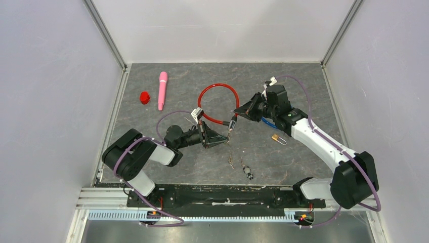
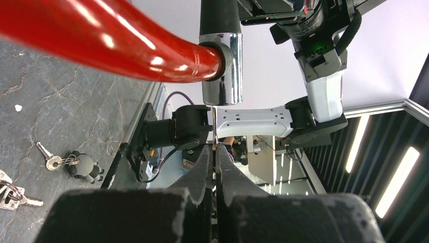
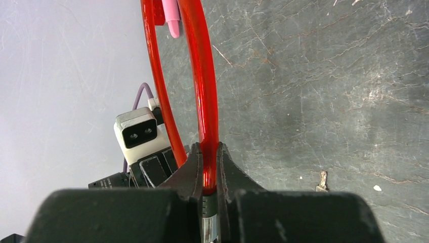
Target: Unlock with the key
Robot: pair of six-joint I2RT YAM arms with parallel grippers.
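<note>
The red cable lock [image 1: 218, 104] lies as a loop at mid table. Its chrome lock cylinder [image 1: 232, 123] hangs raised between the two grippers. My right gripper [image 1: 238, 111] is shut on the red cable [image 3: 206, 126] just above the black collar and cylinder, and holds it up; in the right wrist view the gripper [image 3: 207, 148] has the cable between its pads. My left gripper [image 2: 215, 148] is shut on a thin key [image 2: 214, 129], seen edge-on. The key points at the cylinder's [image 2: 221, 76] lower end. I cannot tell whether its tip is inside. In the top view the left gripper [image 1: 227, 135] sits right under the cylinder.
A pink marker [image 1: 162, 90] and a red cap [image 1: 144, 97] lie at the back left. A brass padlock [image 1: 276, 137] lies under the right arm. Loose keys [image 1: 231, 161] and a black figure keychain [image 1: 248, 172] lie near the front; the keychain also shows in the left wrist view [image 2: 83, 166].
</note>
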